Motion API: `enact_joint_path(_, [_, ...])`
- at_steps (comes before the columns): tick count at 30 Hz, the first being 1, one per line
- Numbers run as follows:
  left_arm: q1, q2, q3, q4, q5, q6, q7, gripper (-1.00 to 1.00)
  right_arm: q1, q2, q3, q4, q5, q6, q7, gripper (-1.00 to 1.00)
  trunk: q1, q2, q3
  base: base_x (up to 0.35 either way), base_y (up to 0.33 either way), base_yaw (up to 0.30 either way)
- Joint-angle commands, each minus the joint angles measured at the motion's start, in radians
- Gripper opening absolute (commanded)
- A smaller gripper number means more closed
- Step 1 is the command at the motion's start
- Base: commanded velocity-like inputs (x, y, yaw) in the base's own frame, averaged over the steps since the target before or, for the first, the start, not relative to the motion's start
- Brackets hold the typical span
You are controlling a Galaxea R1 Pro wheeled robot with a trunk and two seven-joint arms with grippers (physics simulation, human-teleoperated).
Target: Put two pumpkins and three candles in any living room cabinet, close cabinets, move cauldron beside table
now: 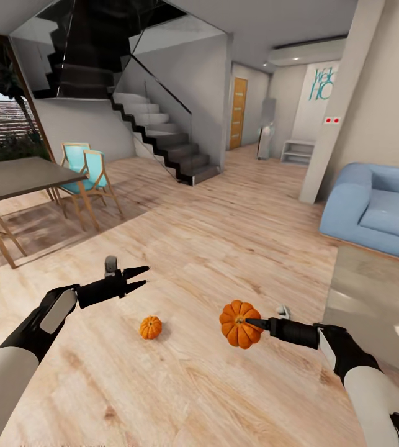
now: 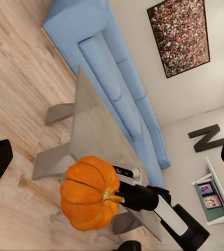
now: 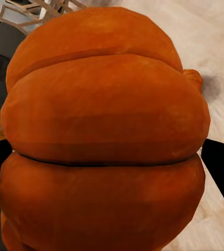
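My right gripper (image 1: pixel 244 325) is shut on a large orange pumpkin (image 1: pixel 239 323), which it holds above the wooden floor. That pumpkin (image 3: pixel 104 136) bulks close between the dark fingertips (image 3: pixel 222 170) in the right wrist view. The left wrist view shows it (image 2: pixel 88 193) in front of the grey table. A smaller pumpkin (image 1: pixel 151 327) lies on the floor between my arms. My left gripper (image 1: pixel 142 279) hovers open and empty, above and to the left of the small pumpkin. The candles, the cabinet and the cauldron are out of view.
A low grey coffee table (image 1: pixel 373 298) and a blue sofa (image 1: pixel 379 205) stand at the right. At the left are a dining table (image 1: pixel 13 177) and turquoise chairs (image 1: pixel 90 167). A staircase (image 1: pixel 162 136) and a pillar (image 1: pixel 342 112) rise behind open wooden floor.
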Motion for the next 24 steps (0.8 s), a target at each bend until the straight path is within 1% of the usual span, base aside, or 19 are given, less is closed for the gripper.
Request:
enact_joint_path(1, [0.0, 0.0, 0.0, 0.0, 0.0, 0.0, 0.0, 1.0, 0.0, 0.0, -0.001, 0.0, -0.004, 0.004, -0.001, -1.0, 0.0, 0.0, 0.001, 0.0, 0.0, 0.282])
enact_joint_path(12, [0.0, 0.0, 0.0, 0.0, -0.001, 0.0, 0.0, 1.0, 0.0, 0.0, -0.002, 0.001, -0.004, 0.004, -0.004, -1.0, 0.0, 0.0, 0.008, 0.0, 0.0, 0.27])
enact_joint_path(17, [0.0, 0.0, 0.0, 0.001, -0.001, -0.001, 0.0, 1.0, 0.0, -0.001, -0.002, 0.003, -0.006, 0.003, -0.004, -1.0, 0.0, 0.0, 0.009, 0.057, 0.0, 0.051])
enact_joint_path(24, [0.0, 0.0, 0.0, 0.0, -0.001, -0.003, -0.014, 1.0, 0.001, 0.0, -0.001, 0.005, -0.004, 0.002, -0.004, -1.0, 0.0, 0.0, 0.009, 0.294, 0.0, 0.003])
